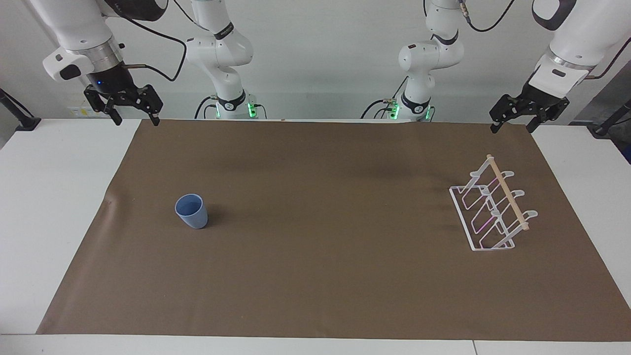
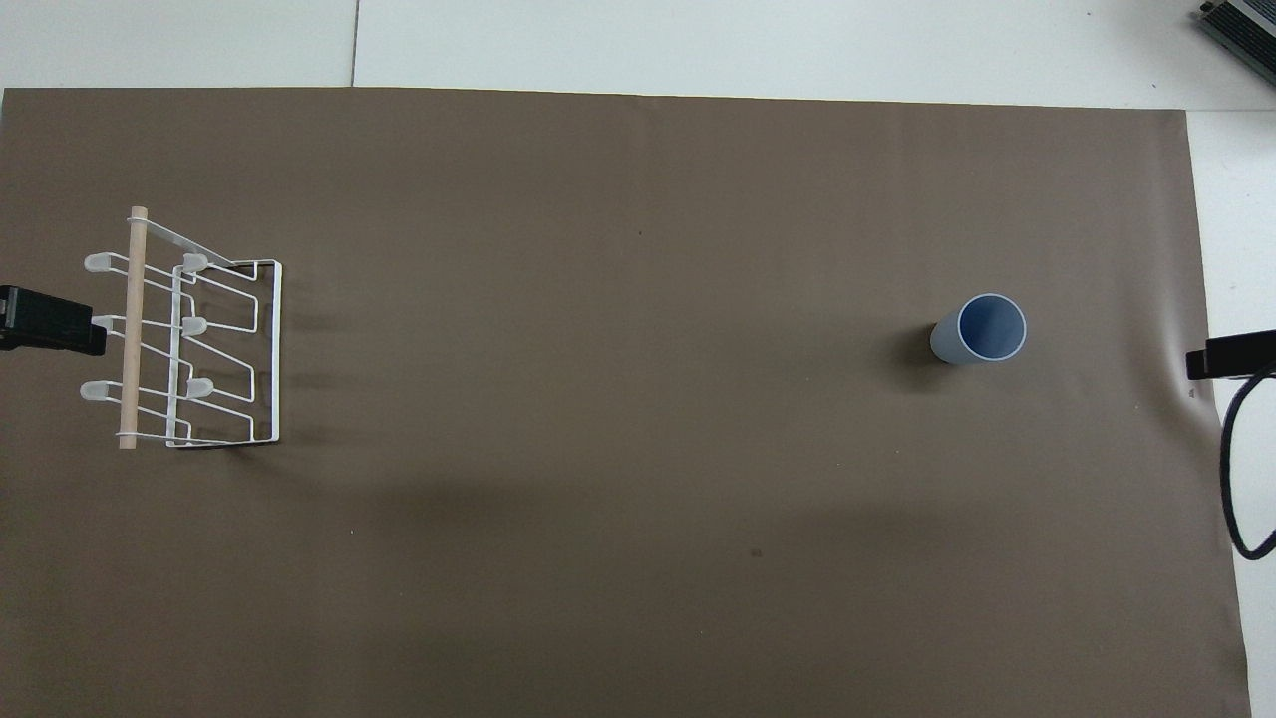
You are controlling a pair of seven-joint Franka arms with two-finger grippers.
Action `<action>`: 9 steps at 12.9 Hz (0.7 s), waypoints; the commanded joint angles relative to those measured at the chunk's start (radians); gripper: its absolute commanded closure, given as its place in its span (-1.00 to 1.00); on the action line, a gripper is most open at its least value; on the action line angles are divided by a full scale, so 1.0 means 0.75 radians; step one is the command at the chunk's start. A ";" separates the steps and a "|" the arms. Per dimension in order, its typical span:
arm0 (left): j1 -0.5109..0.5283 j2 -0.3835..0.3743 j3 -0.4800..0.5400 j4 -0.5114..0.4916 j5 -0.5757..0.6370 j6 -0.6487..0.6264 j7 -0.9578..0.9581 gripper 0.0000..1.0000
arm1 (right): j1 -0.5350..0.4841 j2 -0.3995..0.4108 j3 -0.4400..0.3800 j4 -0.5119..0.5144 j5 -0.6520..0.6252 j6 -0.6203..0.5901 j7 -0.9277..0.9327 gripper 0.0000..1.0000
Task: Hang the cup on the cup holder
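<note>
A small light blue cup (image 1: 192,210) (image 2: 980,329) stands upright, mouth up, on the brown mat toward the right arm's end of the table. The cup holder (image 1: 494,206) (image 2: 184,334), a white wire rack with a wooden dowel across its top, stands empty toward the left arm's end. My right gripper (image 1: 136,119) hangs open in the air over the middle of the mat's side edge by the cup, with nothing between its fingers. My left gripper (image 1: 512,127) hangs open over the middle of the mat's other side edge, by the rack, also holding nothing. In the overhead view only a black tip of each gripper shows at the picture's side edges.
The brown mat (image 1: 315,276) covers most of the white table (image 1: 59,162). A black cable (image 2: 1241,469) loops at the edge of the overhead view by the right arm. A grey device corner (image 2: 1241,25) lies off the mat, farthest from the robots.
</note>
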 commanded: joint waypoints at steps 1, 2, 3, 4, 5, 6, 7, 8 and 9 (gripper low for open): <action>0.009 -0.037 -0.003 -0.037 -0.011 -0.008 -0.004 -1.00 | 0.004 0.009 -0.021 0.017 -0.011 -0.014 -0.028 -1.00; 0.009 -0.037 -0.003 -0.037 -0.011 -0.008 -0.008 -1.00 | 0.004 0.005 -0.021 0.009 -0.011 -0.004 -0.033 -1.00; 0.007 -0.037 -0.005 -0.037 -0.011 -0.008 -0.010 -1.00 | 0.006 0.005 -0.019 0.003 -0.007 0.008 -0.033 -1.00; -0.003 -0.037 -0.005 -0.037 -0.011 -0.008 -0.010 -1.00 | 0.006 -0.001 -0.019 -0.023 -0.004 0.041 -0.039 -1.00; -0.009 -0.037 -0.005 -0.037 -0.011 -0.006 -0.010 -1.00 | 0.006 -0.018 -0.019 -0.080 0.002 0.102 -0.047 -1.00; -0.013 -0.037 -0.009 -0.037 -0.011 0.000 -0.012 -1.00 | 0.006 -0.036 -0.021 -0.160 0.002 0.191 -0.085 -1.00; -0.015 -0.039 -0.015 -0.035 -0.011 -0.008 -0.014 -1.00 | 0.006 -0.036 -0.025 -0.211 0.002 0.267 -0.116 -1.00; -0.015 -0.039 -0.019 -0.033 -0.011 -0.002 -0.016 -1.00 | 0.006 -0.016 -0.033 -0.236 0.002 0.329 -0.120 -1.00; -0.013 -0.029 -0.019 -0.014 -0.015 -0.008 -0.020 -1.00 | 0.006 0.019 -0.033 -0.263 0.002 0.404 -0.121 -1.00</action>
